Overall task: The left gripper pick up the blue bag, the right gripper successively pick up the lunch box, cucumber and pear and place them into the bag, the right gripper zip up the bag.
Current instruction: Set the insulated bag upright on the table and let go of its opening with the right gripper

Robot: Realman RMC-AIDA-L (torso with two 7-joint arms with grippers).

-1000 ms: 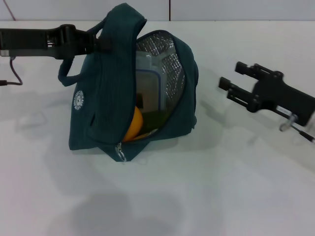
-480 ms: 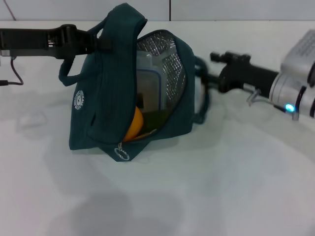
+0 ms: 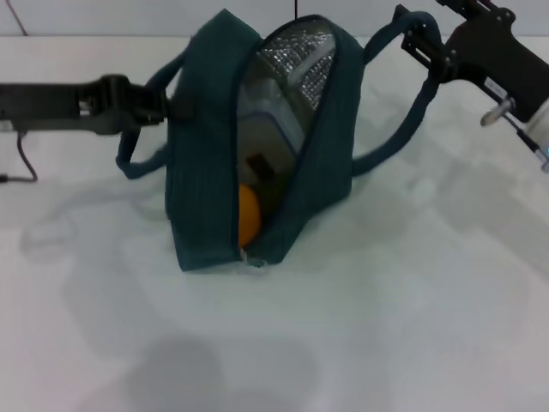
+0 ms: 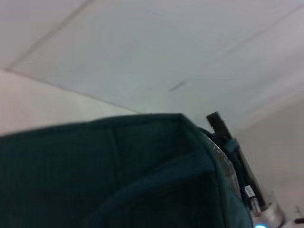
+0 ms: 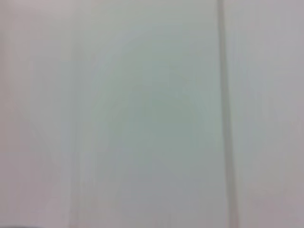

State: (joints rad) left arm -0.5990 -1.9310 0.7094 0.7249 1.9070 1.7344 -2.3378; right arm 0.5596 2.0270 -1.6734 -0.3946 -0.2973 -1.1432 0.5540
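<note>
The right gripper [image 3: 418, 36], at about one o'clock in your head view, has its fingers hooked into the right loop handle [image 3: 412, 103] of the blue bag [image 3: 214, 154] but not closed on it; part of its arm runs off the frame at two o'clock. The left gripper [image 3: 167, 105] reaches in from nine o'clock and meets the bag's other handle [image 3: 141, 163]; its fingertips are hidden against the dark fabric, so you cannot tell whether they are together or apart. The bag stands upright on the white table [image 3: 386, 300] at the centre, its mouth gaping toward you and showing silver lining [image 3: 300, 56] at twelve o'clock. Inside, you can see the pale lunch box [image 3: 266, 129] standing on edge, only partly visible, and below it a slice of the orange pear [image 3: 248, 215] near six o'clock of the opening. The cucumber cannot be made out in the shadowed interior. The zipper pull [image 3: 250, 257] hangs at the bag's lower tip, too small to read clearly. Your left wrist view shows teal bag fabric [image 4: 109, 175] close up, with the right arm's black link [image 4: 232, 152] beyond it. Your right wrist view shows nothing but a pale, blurred surface.
</note>
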